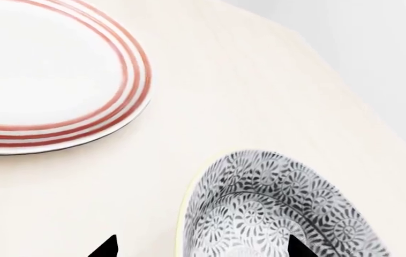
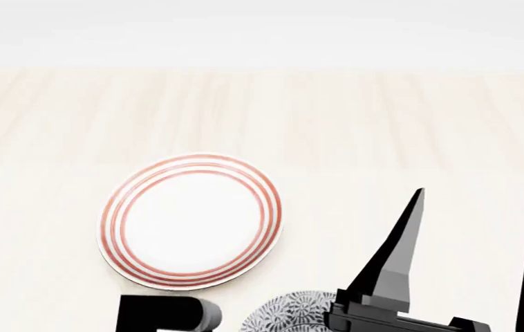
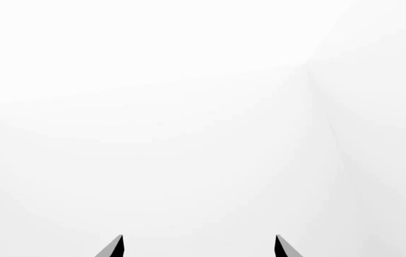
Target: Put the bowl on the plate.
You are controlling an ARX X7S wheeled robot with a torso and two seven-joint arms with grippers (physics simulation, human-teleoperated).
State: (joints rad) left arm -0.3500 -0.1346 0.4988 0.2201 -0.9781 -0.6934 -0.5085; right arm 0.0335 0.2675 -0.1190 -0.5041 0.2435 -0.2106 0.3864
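I had the bowl point(image 2: 285, 315) at the near edge of the head view, standing on the pale wooden table point(image 2: 410, 131) and partly cut off by the frame and by the arm hardware in front of it. The plate point(image 2: 191, 220) lay just beyond it, to the far left, close by but not touching; its face carried nothing.

The left gripper point(image 1: 201, 247) was the nearer tool. In the left wrist view its two dark fingertips point(image 1: 107, 247) stood well apart, with the bowl's pale rim falling between them: one tip lay outside the wall, the other over the patterned interior. I judged this a rim-straddling approach, jaws spread and not yet closed on anything.

The right gripper point(image 2: 479, 242) was raised at the near right, tips pointing up and apart. Its own camera showed only blank white surroundings and held nothing.

The controlling relation was the bowl wall against the left jaw gap. The bowl being round, no long axis applied. After closure, the carry would run to the far left, toward the plate's centre.
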